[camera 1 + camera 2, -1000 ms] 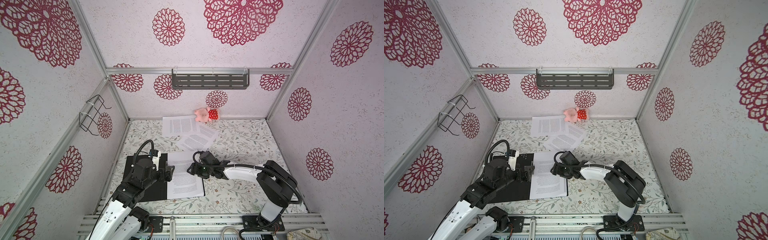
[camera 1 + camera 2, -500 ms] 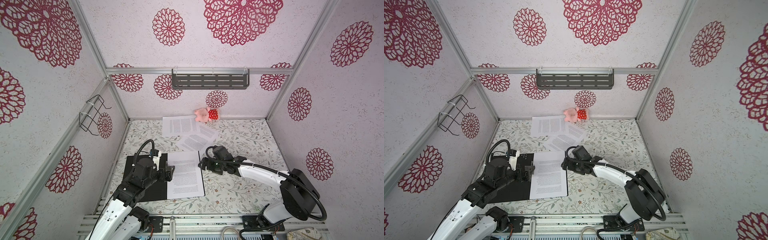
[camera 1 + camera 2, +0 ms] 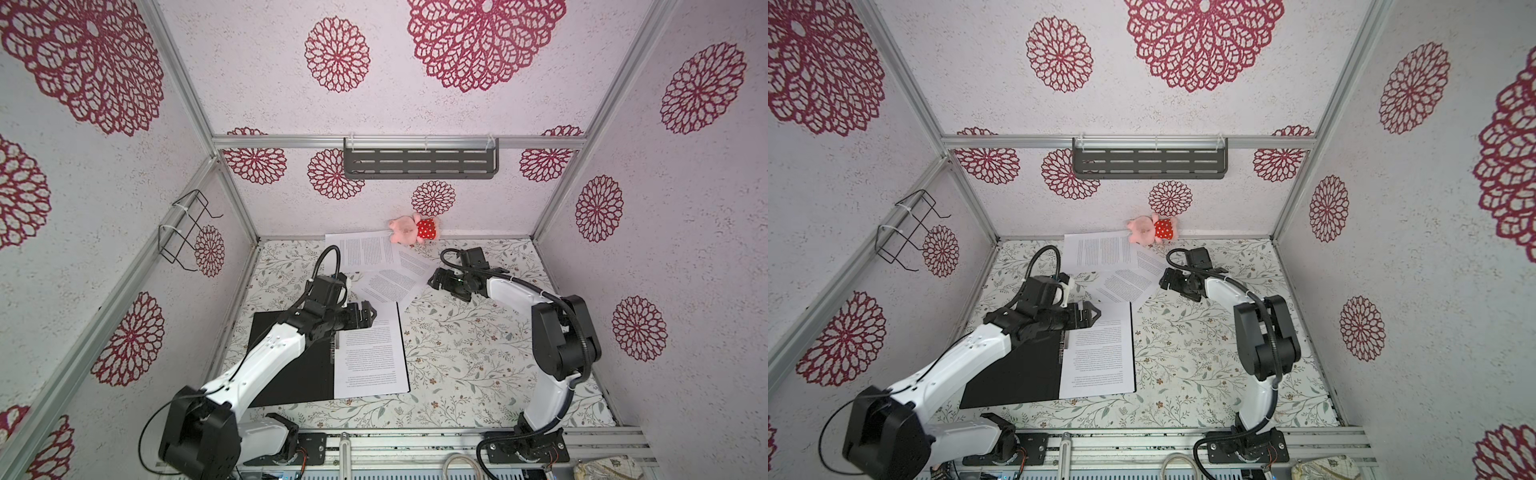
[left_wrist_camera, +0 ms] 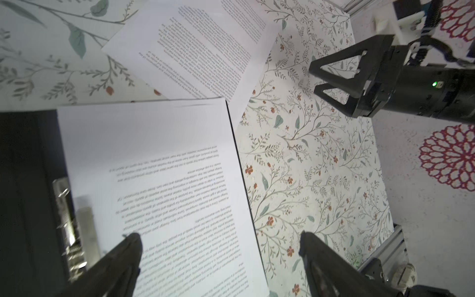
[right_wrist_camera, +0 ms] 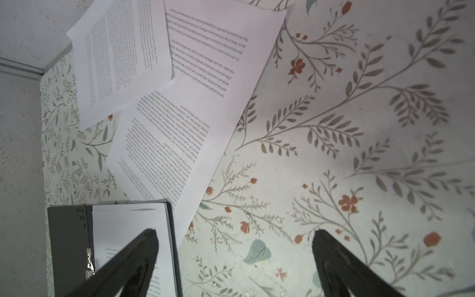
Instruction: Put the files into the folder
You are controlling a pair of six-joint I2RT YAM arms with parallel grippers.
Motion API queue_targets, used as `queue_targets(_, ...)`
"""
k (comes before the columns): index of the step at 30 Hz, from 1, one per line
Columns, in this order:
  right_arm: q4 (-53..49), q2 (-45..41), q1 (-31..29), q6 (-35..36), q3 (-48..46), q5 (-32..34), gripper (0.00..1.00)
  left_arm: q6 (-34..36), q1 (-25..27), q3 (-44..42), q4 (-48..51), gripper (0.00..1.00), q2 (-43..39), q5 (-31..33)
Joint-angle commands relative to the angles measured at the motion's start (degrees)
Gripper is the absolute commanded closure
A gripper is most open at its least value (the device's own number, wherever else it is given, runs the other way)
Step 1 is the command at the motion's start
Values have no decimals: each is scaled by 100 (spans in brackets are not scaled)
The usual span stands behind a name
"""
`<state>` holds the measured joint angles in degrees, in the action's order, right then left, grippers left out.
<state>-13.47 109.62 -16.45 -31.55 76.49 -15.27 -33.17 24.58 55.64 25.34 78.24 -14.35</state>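
- The folder [image 3: 286, 374] lies open on the floral surface [image 3: 478, 353] in front of the left arm, black inside up. One printed sheet [image 3: 370, 353] rests on its right half, beside the spine clip [image 4: 67, 218].
- The other files [image 3: 388, 284], two as far as I can tell, lie loose and overlapping toward the back wall. The farthest has a corner at a pink plush toy [image 3: 405, 227], and the nearest meets the folder's far corner.
- The left fingers [image 4: 120, 262] stand wide above the filed sheet and hold nothing.
- The right fingers [image 5: 140, 257] are also wide and empty, above bare surface just beside the right edge of the loose pile.
- The sheets look light, thin and floppy. Lying flat, they offer no raised edge to pinch.
- They will probably slide easily and may drag a neighbour along where they overlap.
- The best hold is likely the free corner of the nearest sheet, on the side toward the right fingers. Pressing it to buckle up an edge risks a crease.
- A sheet held by one corner will droop, so it is better dragged low toward the folder.
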Motion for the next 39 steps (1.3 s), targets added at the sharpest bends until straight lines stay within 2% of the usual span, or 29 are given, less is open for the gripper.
queue_targets(1, 223, 370, 261, 287, 444, -349, 3, -73, -48, 667, -440, 1, 830, -327)
queue_targets(4, 460, 790, 444, 220, 708, -747, 5, -25, -99, 1440, -399, 1, 1774, -470)
queue_targets(9, 712, 1243, 567, 118, 998, -1049, 5, 102, -216, 2624, -61, 1, 3009, -664)
queue_targets(15, 1021, 1645, 619, -208, 1237, -1331, 5, 156, -389, 3343, -22, 1, 4049, -755)
queue_targets(24, 1173, 2250, 612, -650, 1766, -1541, 7, 306, -563, 3836, 164, 1, 4866, -945)
queue_targets(39, 1487, 2483, 389, -1261, 1710, -1607, 9, 398, -509, 3799, 353, 1, 5208, -969)
